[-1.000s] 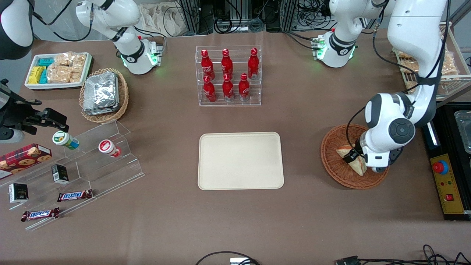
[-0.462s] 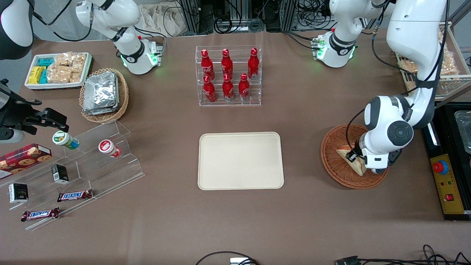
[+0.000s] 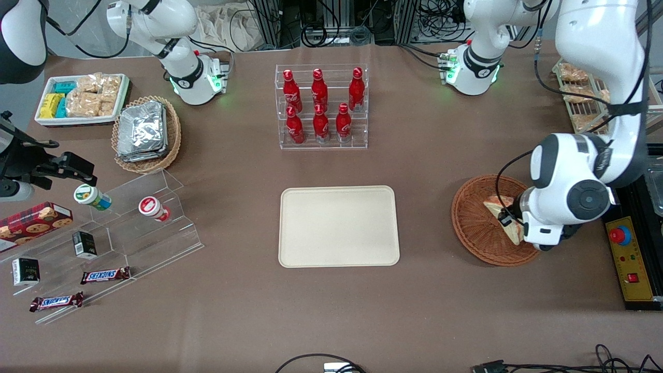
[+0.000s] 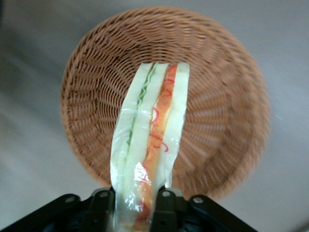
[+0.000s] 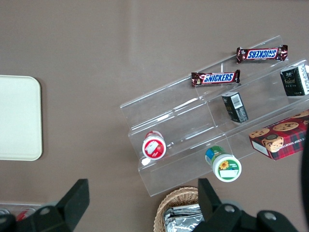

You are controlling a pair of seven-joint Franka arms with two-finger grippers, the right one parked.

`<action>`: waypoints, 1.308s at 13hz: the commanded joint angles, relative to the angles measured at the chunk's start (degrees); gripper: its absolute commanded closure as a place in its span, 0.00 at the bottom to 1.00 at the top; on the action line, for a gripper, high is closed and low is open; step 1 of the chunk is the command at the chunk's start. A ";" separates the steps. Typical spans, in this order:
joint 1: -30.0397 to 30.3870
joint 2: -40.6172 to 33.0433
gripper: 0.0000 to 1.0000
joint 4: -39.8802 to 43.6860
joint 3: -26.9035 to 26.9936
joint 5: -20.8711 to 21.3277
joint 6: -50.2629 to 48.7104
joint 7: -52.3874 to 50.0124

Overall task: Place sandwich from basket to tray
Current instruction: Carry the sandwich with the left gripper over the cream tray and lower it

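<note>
Gripper: the left arm's black two-finger gripper point(image 4: 135, 205) is closed tight on the broad faces of the sandwich, one finger on each bread side; it hangs above the basket, over the part nearest the working arm's end of the table.
Sandwich: the small triangular wedge of white bread in clear wrap point(image 4: 147, 150), with red, orange and green filling along its edge, is pinched between the fingers and sticks out from them edge-on; in the front view point(image 3: 503, 217) it shows just beside the white wrist, over the basket's middle.
Lift: the wrist view shows the sandwich clear above the weave with the basket floor lying below it; whether any corner touches the wicker I cannot tell.
Basket: the round shallow reddish-brown woven wicker basket point(image 3: 474, 223) sits directly under the gripper, with nothing else seen inside it point(image 4: 217, 106).
Tray: the flat rectangular cream-beige plastic tray with rounded corners point(image 3: 339, 226) lies well apart from the gripper, toward the parked arm's end of the table, its surface bare.
Table: brown cloth-covered tabletop point(image 3: 424, 171) fills the gap between basket and tray.
</note>
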 commanded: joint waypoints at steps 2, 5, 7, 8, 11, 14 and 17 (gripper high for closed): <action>-0.32 0.79 1.00 13.64 -9.40 0.44 -12.47 11.36; -1.80 3.33 1.00 14.36 -18.20 0.70 -11.78 9.82; -5.75 7.10 1.00 15.15 -18.57 0.79 -9.68 8.49; -6.98 9.21 1.00 15.33 -18.57 0.79 -7.06 8.40; -10.85 17.29 1.00 15.94 -18.48 0.97 5.41 1.31; -12.35 21.79 0.97 15.94 -18.40 2.20 11.23 -0.82; -12.53 23.21 0.57 16.03 -18.31 2.64 13.27 -1.18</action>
